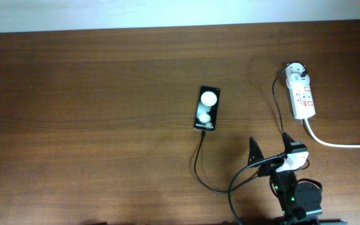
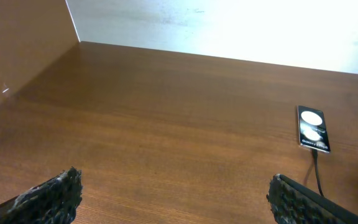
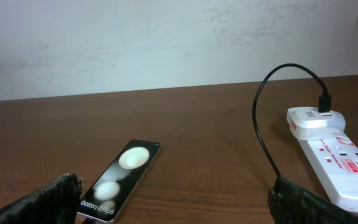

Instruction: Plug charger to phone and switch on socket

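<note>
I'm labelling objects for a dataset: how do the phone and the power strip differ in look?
The phone is black and glossy, with two round white shapes pictured on its face; the power strip is white with red marks. The thin black charger cable reaches the phone's near end; the power strip has a white adapter at its far end and a thick white cord leaving its near end. Both lie flat on the table.

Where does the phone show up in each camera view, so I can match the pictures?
Overhead: the phone lies just right of centre, long side running up the picture.
Left wrist: far right, at mid-height.
Right wrist: lower left, lying diagonally.
Shared landmark: the white wall along the top of all three views.
</note>
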